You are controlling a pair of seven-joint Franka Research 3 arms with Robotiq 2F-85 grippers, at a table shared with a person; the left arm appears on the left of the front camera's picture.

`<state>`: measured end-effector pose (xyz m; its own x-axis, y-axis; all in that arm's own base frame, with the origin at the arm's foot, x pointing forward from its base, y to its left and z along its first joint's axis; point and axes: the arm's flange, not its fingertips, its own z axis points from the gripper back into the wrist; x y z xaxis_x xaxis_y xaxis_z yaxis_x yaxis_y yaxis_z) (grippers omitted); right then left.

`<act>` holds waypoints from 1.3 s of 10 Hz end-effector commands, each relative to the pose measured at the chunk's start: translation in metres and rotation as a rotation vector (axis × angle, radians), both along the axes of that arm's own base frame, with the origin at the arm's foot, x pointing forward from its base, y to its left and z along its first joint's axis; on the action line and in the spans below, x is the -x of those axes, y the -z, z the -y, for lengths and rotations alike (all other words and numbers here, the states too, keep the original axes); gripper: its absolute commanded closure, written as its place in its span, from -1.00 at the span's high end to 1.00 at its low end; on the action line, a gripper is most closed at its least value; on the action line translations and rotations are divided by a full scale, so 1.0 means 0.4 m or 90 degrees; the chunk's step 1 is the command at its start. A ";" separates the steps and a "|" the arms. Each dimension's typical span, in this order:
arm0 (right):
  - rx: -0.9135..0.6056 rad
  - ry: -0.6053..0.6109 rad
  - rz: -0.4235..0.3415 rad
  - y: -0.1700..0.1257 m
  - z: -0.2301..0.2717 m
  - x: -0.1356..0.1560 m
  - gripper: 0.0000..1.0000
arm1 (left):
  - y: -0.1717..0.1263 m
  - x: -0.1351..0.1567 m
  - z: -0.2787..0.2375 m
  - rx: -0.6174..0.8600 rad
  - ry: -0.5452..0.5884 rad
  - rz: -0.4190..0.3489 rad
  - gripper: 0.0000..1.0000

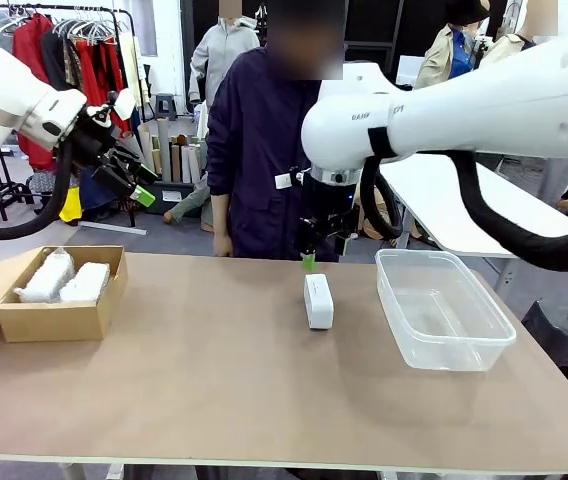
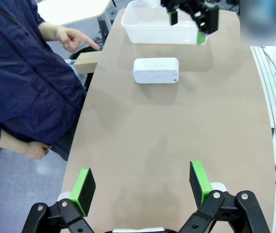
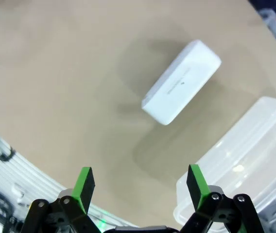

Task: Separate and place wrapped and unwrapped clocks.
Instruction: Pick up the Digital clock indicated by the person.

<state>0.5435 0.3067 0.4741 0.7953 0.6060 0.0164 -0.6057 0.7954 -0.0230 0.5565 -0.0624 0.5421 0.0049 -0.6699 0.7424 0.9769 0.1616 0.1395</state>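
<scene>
Front view shows the cardboard box (image 1: pixel 54 320) at the robot's left holding both wrapped clocks (image 1: pixel 84 283) side by side, evidently their sorting spot. At mid-table, the unwrapped clock (image 1: pixel 318 301) lies flat, with the clear tub (image 1: pixel 454 358) just to its right, probably its destination. The right gripper (image 1: pixel 309 262) hangs just above the clock's far end, fingers down, likely lining up a pick; its wrist view has the jaws spread with nothing between them, the clock ahead of the pads (image 3: pixel 195 184) and untouched. The left gripper (image 1: pixel 142 190) sits high above the box side, jaws likewise spread and empty. Beyond, a person (image 1: pixel 259 150) stands at the far edge
</scene>
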 end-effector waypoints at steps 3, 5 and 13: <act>0.081 0.196 0.078 0.108 -0.016 -0.085 1.00 | 0.000 0.002 -0.004 -0.002 0.006 0.007 1.00; 0.064 0.250 0.065 0.175 -0.004 -0.104 1.00 | 0.000 0.002 -0.004 -0.002 0.006 0.007 1.00; -0.033 0.246 0.065 0.301 0.005 -0.108 1.00 | 0.000 0.002 -0.004 -0.002 0.006 0.007 1.00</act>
<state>0.5957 0.3148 0.3478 0.9619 0.2494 0.1117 -0.2428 0.9676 -0.0690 0.5567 -0.0624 0.5420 0.0051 -0.6699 0.7424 0.9770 0.1617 0.1392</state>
